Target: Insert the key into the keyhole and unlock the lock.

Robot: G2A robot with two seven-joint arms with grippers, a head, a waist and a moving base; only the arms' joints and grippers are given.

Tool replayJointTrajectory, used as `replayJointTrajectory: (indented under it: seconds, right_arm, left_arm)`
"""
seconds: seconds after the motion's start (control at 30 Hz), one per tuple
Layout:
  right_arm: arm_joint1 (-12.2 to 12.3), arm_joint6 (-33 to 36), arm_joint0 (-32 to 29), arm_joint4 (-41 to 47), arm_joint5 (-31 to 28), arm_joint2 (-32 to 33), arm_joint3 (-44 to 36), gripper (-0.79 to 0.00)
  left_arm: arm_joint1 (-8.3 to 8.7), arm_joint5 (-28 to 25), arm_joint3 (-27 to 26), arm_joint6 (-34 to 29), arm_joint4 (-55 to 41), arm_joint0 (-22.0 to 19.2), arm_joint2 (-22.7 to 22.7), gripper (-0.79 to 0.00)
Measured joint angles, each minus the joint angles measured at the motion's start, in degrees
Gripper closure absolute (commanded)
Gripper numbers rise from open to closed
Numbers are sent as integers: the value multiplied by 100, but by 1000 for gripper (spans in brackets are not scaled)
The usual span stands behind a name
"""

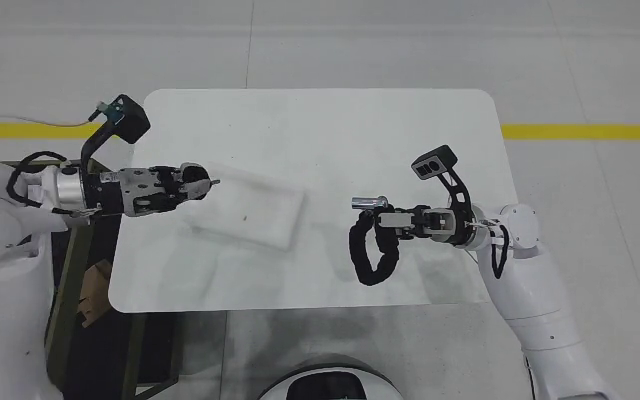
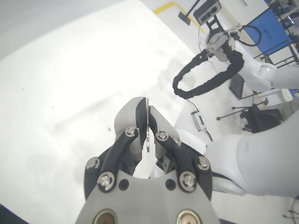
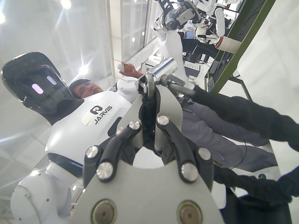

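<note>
— Where was the key [image 2: 148, 144] when you looked?
— In the left gripper [image 2: 146, 106]. Its two pads were pressed onto the flat metal from either side, and a thin edge of the blade poked out past the tips. That arm hung over the left part of the white table [image 1: 320, 130], with the key's tip pointing across toward the other arm.
— And the lock [image 3: 163, 67]?
— Over on the right side, well apart from the key. The right gripper [image 3: 150, 92] was clamped on it just behind the shiny barrel [image 1: 367, 202], which stuck out beyond the fingers toward the left arm.
— What about the cable part?
— The black loop [image 1: 372, 262] was joined to the barrel and curled away from the gripper toward the robot's side of the table. I couldn't tell whether it touched the tabletop or hung just above it.
</note>
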Motion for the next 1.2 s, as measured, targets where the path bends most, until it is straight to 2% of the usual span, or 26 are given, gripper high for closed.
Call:
replayJointTrajectory:
  seconds: [0.2, 0.5, 0.6, 0.67, 0.8, 0.97, 1.07, 1.2]
  right_arm:
    - [0, 0, 0, 0, 0, 0, 0, 0]
    - [0, 0, 0, 0, 0, 0, 0, 0]
    - [0, 0, 0, 0, 0, 0, 0, 0]
    - [0, 0, 0, 0, 0, 0, 0, 0]
    - [0, 0, 0, 0, 0, 0, 0, 0]
    - [0, 0, 0, 0, 0, 0, 0, 0]
    - [0, 0, 0, 0, 0, 0, 0, 0]
    - [0, 0, 0, 0, 0, 0, 0, 0]
  left_arm:
    - [466, 582, 154, -99, 870, -135, 831, 0]
    - [495, 532, 94, -97, 833, -129, 909, 0]
    - [565, 982, -152, -100, 1586, 75, 1181, 0]
    - [647, 1327, -170, -100, 2212, -24, 1595, 0]
    - [849, 1756, 86, -100, 2700, -560, 2407, 0]
    - [1087, 2023, 576, -100, 2852, -1505, 3736, 0]
    - [1112, 2079, 886, -100, 2662, -2162, 4519, 0]
    - [1027, 2110, 1214, -100, 2493, -2943, 5425, 0]
